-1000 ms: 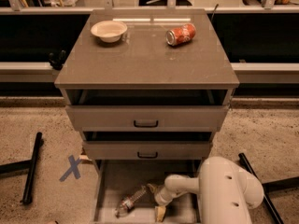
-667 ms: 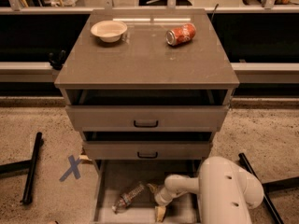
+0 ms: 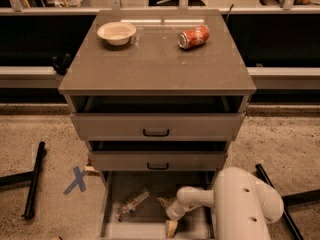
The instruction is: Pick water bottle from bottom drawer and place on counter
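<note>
The water bottle lies on its side on the grey floor of the open bottom drawer, left of middle. My gripper is down inside the drawer, just right of the bottle, with its two tan fingers spread apart and nothing between them. It is not touching the bottle. My white arm covers the drawer's right part. The counter is the glossy grey-brown top of the cabinet.
A cream bowl and a red soda can lying on its side sit at the back of the counter. The two upper drawers are slightly pulled out. Black legs and a blue X mark are on the floor at left.
The bottle has shifted slightly left and towards the back of the drawer, away from the gripper. The arm has barely moved.
</note>
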Available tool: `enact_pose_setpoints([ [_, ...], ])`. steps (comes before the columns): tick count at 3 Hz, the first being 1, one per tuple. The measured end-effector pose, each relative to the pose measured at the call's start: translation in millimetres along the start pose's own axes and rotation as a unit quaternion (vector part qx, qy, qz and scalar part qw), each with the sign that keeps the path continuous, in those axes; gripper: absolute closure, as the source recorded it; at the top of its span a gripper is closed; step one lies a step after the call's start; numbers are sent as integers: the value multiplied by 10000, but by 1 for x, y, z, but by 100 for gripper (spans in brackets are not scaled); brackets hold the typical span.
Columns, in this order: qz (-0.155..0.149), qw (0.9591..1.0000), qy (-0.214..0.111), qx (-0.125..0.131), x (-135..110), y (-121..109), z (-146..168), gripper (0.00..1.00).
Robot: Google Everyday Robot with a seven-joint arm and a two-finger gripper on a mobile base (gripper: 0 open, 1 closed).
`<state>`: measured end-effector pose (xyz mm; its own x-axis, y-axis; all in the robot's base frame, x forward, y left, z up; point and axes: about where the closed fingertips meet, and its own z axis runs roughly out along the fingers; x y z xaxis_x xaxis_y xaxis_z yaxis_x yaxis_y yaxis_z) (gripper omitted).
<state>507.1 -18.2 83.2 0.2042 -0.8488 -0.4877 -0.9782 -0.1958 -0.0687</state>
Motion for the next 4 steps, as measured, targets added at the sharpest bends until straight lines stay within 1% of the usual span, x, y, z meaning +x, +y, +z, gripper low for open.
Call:
enact_pose_setpoints([
  [1,0,10000,0,0,-4,-1,-7,0],
  [2,0,10000,0,0,-5,-1,-9,0],
  [3,-138,9998,109,37,-15,3,-12,0],
  [4,-569,9974,416,155,-37,-3,-25,0],
])
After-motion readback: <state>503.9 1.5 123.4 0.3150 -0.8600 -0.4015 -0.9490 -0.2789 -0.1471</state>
